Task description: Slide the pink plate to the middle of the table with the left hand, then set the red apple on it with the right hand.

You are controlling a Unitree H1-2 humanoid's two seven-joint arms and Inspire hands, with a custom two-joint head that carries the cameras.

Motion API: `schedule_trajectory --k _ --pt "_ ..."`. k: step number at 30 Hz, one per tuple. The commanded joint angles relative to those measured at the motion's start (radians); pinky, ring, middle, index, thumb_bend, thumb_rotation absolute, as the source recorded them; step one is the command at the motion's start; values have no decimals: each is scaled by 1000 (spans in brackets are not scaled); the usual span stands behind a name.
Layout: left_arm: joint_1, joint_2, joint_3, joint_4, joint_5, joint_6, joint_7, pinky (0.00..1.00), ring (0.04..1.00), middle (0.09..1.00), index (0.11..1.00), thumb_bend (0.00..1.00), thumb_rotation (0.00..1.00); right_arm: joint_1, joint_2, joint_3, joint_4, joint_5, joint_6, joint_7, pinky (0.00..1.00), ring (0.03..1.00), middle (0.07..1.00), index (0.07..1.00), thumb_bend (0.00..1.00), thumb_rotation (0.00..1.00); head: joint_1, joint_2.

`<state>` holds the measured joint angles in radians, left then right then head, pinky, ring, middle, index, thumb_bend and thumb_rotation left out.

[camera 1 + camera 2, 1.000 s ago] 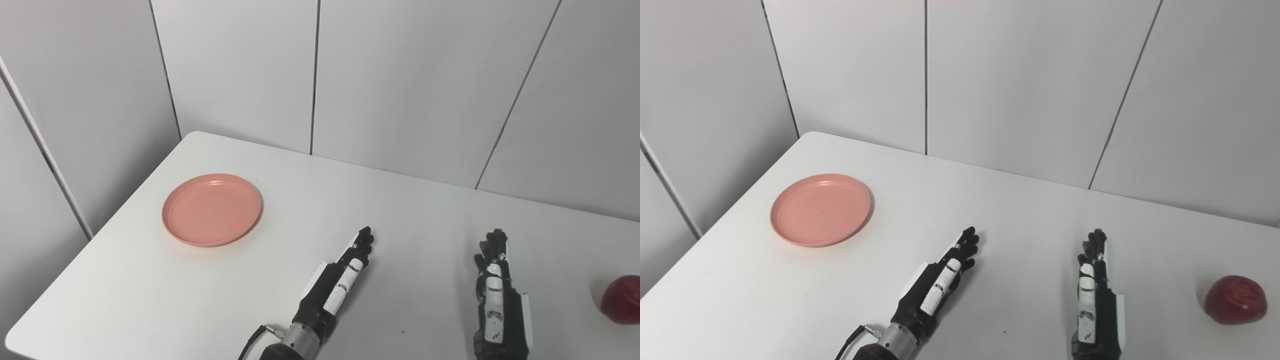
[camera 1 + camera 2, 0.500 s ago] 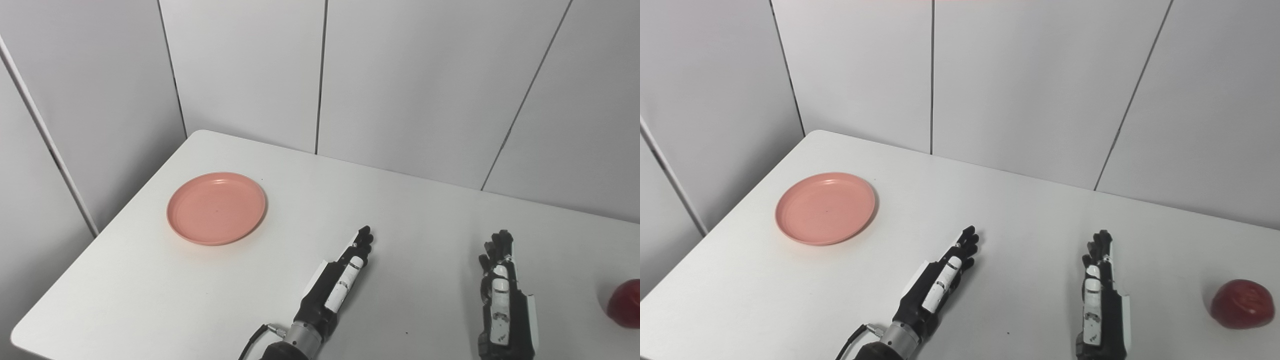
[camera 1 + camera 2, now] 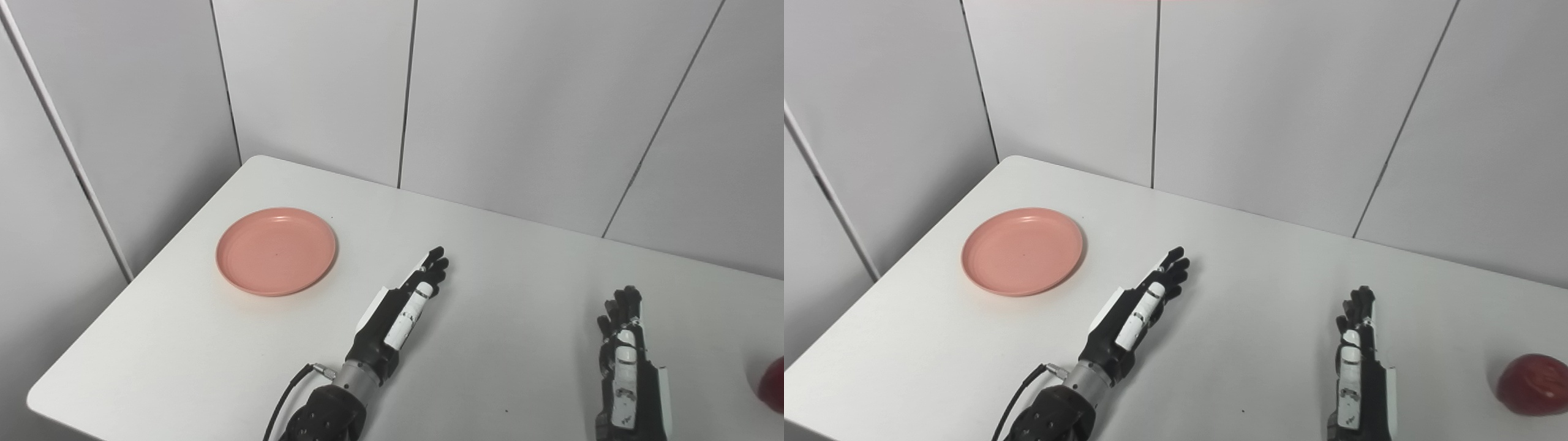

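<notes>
Left eye view, plate: the pink plate (image 3: 276,251) is sitting on the white table (image 3: 502,269) toward its left side.
Left eye view, left hand: the left hand (image 3: 401,309) is lying near the plate's right, fingers extended, holding nothing.
Right eye view, right hand: the right hand (image 3: 1356,373) is resting flat, fingers straight and empty.
Right eye view, apple: the red apple (image 3: 1534,384) is sitting by the right edge, well apart from the plate.

Both hands are black, with white plates along the backs of the fingers and a white panel on the outer edge. The left hand (image 3: 401,312) joins a silver metal wrist collar above a black forearm, where a black cable plugs in. The right hand (image 3: 1356,373) carries small dark markings on its white plates.
</notes>
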<state>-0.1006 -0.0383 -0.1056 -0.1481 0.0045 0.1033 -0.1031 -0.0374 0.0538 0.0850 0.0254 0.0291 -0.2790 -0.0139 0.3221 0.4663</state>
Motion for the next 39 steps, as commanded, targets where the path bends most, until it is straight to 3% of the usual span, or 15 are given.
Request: schedule_trajectory --k 1,13,21,25,33,39 --pt "-56 7 17 -48 -28 -6 -3 946 953 964 946 404 1000 49 -30 -21 74 1 -18 11 1000 1000 1000 1000 170 1000 3 1" --pt "-156 55 112 -164 -60 133 21 980 957 964 942 386 1000 48 -40 -24 65 9 -5 23 1000 1000 1000 1000 138 1000 29 3" --pt "-221 99 175 -175 -68 192 42 962 935 939 912 403 1000 46 -50 -26 63 19 2 23 1000 1000 1000 1000 151 1000 43 3" --pt "-254 123 206 -166 -74 204 52 942 925 928 897 399 1000 47 -53 -25 55 24 11 25 1000 1000 1000 1000 155 1000 54 4" --pt "-301 175 273 -84 -112 154 62 913 914 912 877 375 1000 45 -55 -26 59 35 3 30 1000 1000 1000 1000 144 1000 62 3" --pt "-331 220 304 -36 -116 153 64 915 917 916 884 368 1000 41 -60 -27 73 52 -14 44 1000 1000 1000 1000 151 1000 69 4"
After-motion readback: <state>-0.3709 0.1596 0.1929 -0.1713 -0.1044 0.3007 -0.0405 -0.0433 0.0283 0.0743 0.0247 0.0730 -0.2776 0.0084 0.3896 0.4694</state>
